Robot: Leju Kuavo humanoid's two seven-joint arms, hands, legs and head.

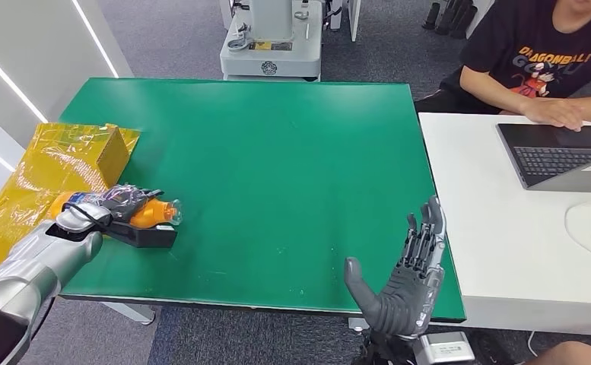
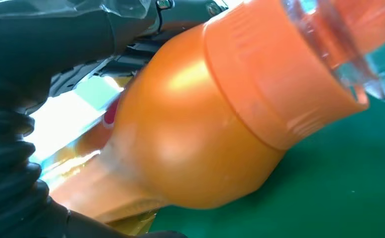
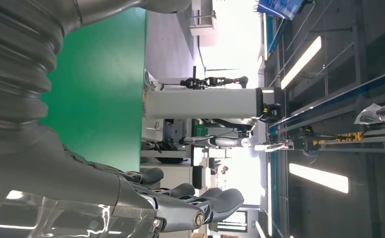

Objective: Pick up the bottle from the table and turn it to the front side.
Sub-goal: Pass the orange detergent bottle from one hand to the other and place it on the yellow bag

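- The orange bottle point(image 1: 152, 213) is gripped by the left hand point(image 1: 117, 204) near the left front corner of the green table point(image 1: 277, 167), lying on its side with the cap end pointing toward the table's middle; whether it is lifted clear or resting on the table cannot be told.
- A slip could occur during the turn, since the smooth rounded shoulder (seen close in the left wrist view point(image 2: 190, 144)) offers little purchase.
- The bottle could be knocked against the yellow box point(image 1: 108, 156) or caught in the yellow foil bag point(image 1: 26, 194) just beside it if swung that way.
- The right hand point(image 1: 406, 281) is held open, fingers spread upward, at the table's front right edge, holding nothing.
- Counted: one bottle, one box, one bag, two hands, one laptop point(image 1: 558, 156) on the white side table point(image 1: 505, 251), one seated person point(image 1: 535, 61).
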